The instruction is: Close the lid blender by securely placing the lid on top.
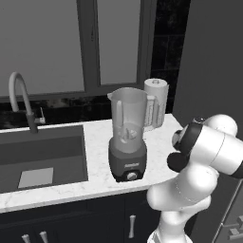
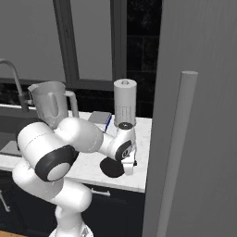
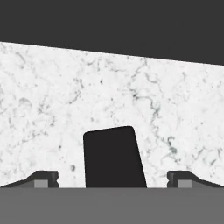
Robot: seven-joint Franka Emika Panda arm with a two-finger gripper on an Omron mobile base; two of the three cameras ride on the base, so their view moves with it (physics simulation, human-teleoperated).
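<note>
Fingers [image 3: 43,178] spread wide, holding nothing, with the gripper [image 2: 128,167] poised low over the flat black lid [image 2: 112,167] on the speckled white marble counter [image 3: 52,100], its tab [image 3: 113,157] lying between the tips. Near the counter's front edge, close beside a tall grey panel [image 2: 194,115]. Off to the left, clear-jarred blender [image 1: 128,137] upright on its dark base, mouth uncovered. White paper-towel roll [image 1: 157,102] behind it.

Lid [image 2: 112,167] flat on counter — blender [image 1: 128,135] open-topped
</note>
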